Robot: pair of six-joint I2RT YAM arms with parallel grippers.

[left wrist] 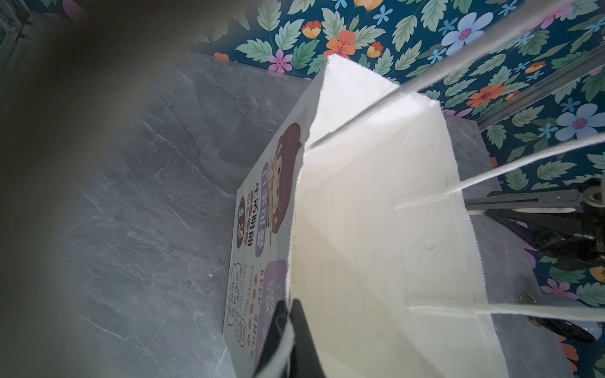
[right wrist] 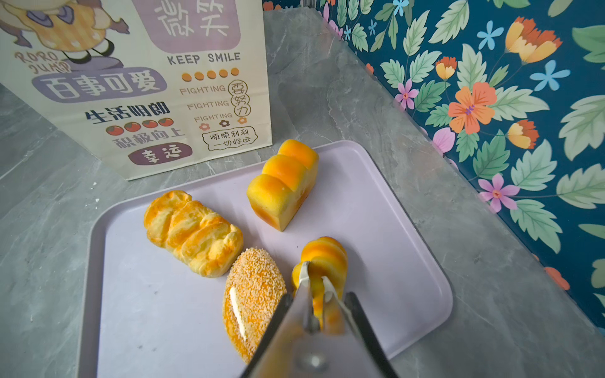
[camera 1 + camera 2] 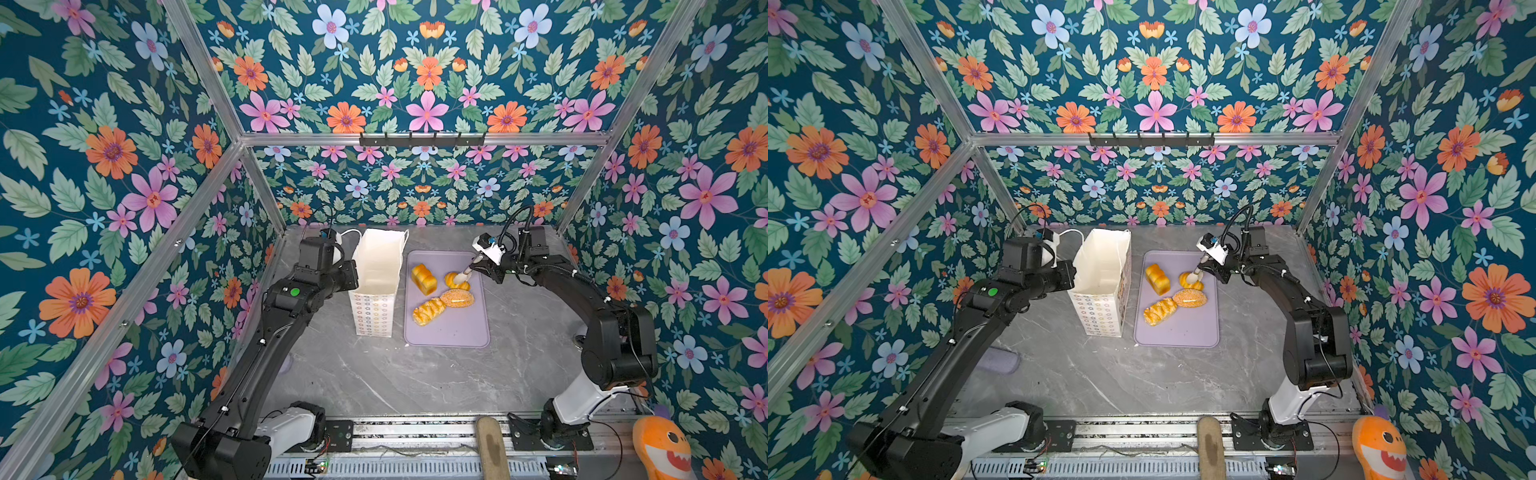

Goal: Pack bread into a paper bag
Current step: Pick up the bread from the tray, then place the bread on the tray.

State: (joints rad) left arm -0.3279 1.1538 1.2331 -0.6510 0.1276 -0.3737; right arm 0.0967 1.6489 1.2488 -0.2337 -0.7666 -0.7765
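The white paper bag [image 3: 376, 266] stands upright and open on the grey table, left of a lilac tray [image 3: 449, 332]. My left gripper [image 1: 289, 314] is shut on the bag's side wall at the rim [image 3: 356, 266], one finger inside and one outside. On the tray lie a blocky loaf [image 2: 283, 183], a braided roll [image 2: 193, 232], a seeded oval roll [image 2: 253, 294] and a ridged bun [image 2: 327, 255]. My right gripper [image 2: 316, 278] is shut on a pair of metal tongs, their tips at the ridged bun [image 3: 451, 281] on the tray. The bag's inside [image 1: 376, 229] shows no bread.
Floral walls close in the table on three sides, with a hook rail [image 3: 422, 139] on the back frame. An orange plush toy [image 3: 660, 449] and a brush-like handle [image 3: 492, 449] sit at the front rail. A purple object [image 3: 998, 359] lies under the left arm.
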